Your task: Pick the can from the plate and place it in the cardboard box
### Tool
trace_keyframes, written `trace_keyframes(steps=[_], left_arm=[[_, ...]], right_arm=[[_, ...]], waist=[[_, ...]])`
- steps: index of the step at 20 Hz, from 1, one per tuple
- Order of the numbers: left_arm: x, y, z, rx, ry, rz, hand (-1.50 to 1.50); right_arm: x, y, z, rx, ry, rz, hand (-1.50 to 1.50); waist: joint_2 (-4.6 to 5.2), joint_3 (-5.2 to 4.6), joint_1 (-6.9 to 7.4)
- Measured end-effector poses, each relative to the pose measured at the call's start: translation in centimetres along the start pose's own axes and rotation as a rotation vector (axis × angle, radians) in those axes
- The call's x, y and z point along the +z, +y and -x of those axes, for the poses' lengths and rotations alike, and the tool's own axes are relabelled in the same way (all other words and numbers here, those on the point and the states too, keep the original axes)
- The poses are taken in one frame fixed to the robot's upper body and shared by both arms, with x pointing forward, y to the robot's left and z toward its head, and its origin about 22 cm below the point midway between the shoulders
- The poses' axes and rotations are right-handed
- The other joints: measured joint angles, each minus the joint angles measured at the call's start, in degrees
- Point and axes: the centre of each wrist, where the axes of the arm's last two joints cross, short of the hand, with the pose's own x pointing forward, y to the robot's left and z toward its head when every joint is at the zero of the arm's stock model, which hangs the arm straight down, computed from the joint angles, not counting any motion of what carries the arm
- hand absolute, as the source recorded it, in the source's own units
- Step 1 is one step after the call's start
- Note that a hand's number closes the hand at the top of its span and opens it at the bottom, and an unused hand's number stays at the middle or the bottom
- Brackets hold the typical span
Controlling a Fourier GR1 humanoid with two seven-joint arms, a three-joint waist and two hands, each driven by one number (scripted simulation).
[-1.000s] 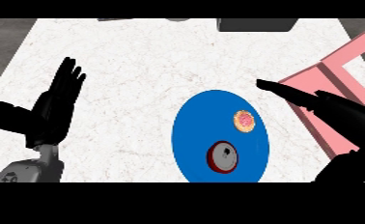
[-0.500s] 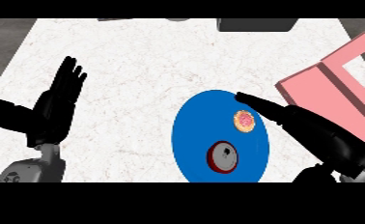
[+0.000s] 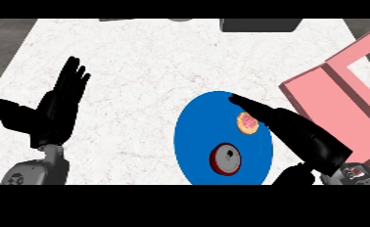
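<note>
The red-rimmed, grey-topped can (image 3: 227, 159) stands on the blue plate (image 3: 194, 138) beside the right robot hand (image 3: 300, 137), fingers straight.

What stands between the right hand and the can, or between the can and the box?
Nothing visible blocks the right hand from the can; bare plate separates them. A small pink round item lies on the plate beyond the can, beside the hand. Towards the pink box, only the hand itself crosses.

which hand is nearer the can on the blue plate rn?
Right. The right hand stretches with straight fingers over the blue plate's right side, just right of the can. The left hand rests open, well left of the plate.
</note>
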Motion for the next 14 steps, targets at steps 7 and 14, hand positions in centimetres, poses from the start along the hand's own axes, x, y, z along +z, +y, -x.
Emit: trace_keyframes(steps=[7,14], left_arm=[[0.6,-0.1,0.5,0.001,0.005,0.000,0.00],[0.3,0.4,0.8,-0.002,0.006,-0.006,0.00]], right_arm=[[-1.1,2.0,0.6,-0.007,0.005,-0.020,-1.50],[-1.7,2.7,1.2,0.032,0.036,-0.010,-1.50]], waist=[[-0.01,0.01,0.01],[0.01,0.01,-0.03]])
